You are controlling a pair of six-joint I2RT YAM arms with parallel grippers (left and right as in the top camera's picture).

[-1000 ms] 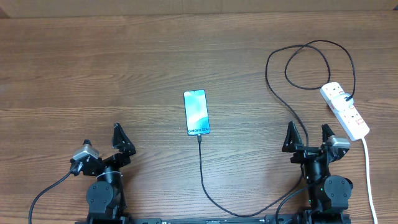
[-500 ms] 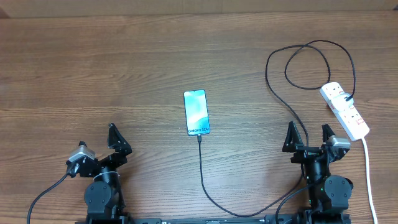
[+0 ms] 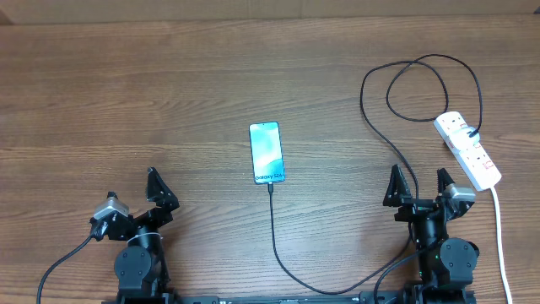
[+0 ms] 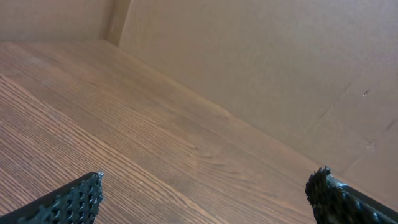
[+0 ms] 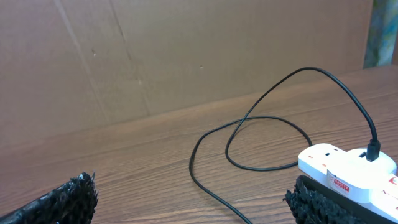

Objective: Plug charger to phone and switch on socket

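The phone (image 3: 267, 152) lies flat at the table's middle, screen lit. The charger cable (image 3: 274, 228) has its connector at the phone's near end, runs toward the front edge, then loops up right (image 5: 249, 124) to a black plug in the socket (image 3: 468, 149), a white power strip at the far right, also in the right wrist view (image 5: 348, 171). My left gripper (image 3: 160, 191) is open and empty at the front left, over bare wood (image 4: 202, 193). My right gripper (image 3: 418, 187) is open and empty at the front right, near the strip (image 5: 193, 199).
The strip's thick white lead (image 3: 499, 236) runs down the right edge. A cardboard wall (image 5: 186, 56) stands behind the table, also in the left wrist view (image 4: 261, 56). The cable's loop lies between my right gripper and the wall.
My left gripper drew back slightly to the front left between one second ago and half a second ago. Nothing has moved since. The right arm is still.
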